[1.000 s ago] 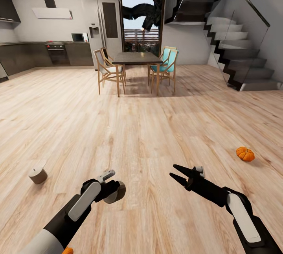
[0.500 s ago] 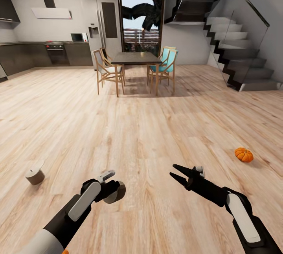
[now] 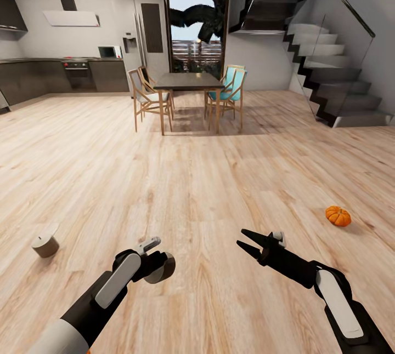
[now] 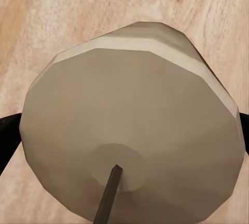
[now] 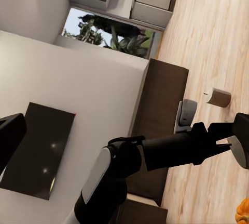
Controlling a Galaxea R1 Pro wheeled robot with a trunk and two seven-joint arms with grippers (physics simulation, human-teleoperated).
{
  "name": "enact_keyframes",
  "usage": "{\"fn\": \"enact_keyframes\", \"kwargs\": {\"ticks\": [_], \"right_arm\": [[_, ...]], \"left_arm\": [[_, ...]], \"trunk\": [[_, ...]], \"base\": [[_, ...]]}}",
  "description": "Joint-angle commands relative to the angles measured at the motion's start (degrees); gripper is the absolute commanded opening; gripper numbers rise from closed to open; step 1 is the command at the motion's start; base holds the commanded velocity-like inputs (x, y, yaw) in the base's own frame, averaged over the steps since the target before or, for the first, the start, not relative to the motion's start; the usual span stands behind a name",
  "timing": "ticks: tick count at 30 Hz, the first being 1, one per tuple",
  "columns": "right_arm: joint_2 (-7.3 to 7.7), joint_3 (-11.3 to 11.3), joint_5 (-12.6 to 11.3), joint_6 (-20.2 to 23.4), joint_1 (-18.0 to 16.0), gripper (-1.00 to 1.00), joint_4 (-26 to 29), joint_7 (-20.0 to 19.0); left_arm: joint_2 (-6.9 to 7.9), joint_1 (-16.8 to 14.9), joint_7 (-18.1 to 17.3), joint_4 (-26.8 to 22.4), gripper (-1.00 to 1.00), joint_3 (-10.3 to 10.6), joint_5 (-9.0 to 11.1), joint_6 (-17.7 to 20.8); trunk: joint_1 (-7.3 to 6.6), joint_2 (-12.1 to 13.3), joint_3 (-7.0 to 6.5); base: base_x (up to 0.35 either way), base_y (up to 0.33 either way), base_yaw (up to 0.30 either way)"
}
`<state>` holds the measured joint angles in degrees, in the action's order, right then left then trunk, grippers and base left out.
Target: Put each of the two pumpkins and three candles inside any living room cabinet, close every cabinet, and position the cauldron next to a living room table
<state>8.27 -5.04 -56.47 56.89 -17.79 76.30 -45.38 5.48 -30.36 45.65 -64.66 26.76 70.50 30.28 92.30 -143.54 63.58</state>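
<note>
The left gripper (image 3: 156,264) is clamped on a candle (image 4: 129,141), its dark fingers pressing on opposite sides of the grey body; the left wrist view looks straight onto the cream top and dark wick, with floorboards beyond. The right gripper (image 3: 249,243) hangs over the wooden floor (image 3: 197,178) with its two pointed fingers spread apart and nothing between them. A second candle (image 3: 45,245) stands upright on the floor near the left edge of the head view, and one small orange pumpkin (image 3: 338,216) sits on the boards well off to the right, short of the staircase (image 3: 334,80). Beyond, a dining table (image 3: 188,81) with chairs stands before the kitchen. The candles look light, rigid and smooth-sided, so a squeeze across the middle of the cylinder should hold, though they may slip if tilted. The pumpkin appears firm and ribbed; closing across its widest girth, fingers settling into the grooves, seems safer than pinching the stem.
</note>
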Motion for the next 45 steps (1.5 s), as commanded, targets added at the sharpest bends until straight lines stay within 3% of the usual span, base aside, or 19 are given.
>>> {"fn": "enact_keyframes", "kwargs": {"ticks": [1,24,45], "right_arm": [[0.0,-0.1,0.1,0.2,0.0,1.0,0.0,-0.2],[0.0,-0.1,0.2,0.2,0.0,1.0,0.0,-0.2],[0.0,-0.1,0.2,0.2,0.0,1.0,0.0,-0.2]], "left_arm": [[0.06,-0.1,0.3,-0.1,-1.0,0.1,0.2,0.1],[0.06,-0.1,0.3,-0.1,-1.0,0.1,0.2,0.1],[0.06,-0.1,0.3,0.0,-1.0,0.1,0.1,0.1]], "trunk": [[-0.01,0.0,0.05],[-0.01,0.0,0.05],[-0.01,0.0,0.05]], "base": [[0.039,-0.056,0.0],[0.047,-0.005,0.0],[0.176,-0.05,0.0]]}}
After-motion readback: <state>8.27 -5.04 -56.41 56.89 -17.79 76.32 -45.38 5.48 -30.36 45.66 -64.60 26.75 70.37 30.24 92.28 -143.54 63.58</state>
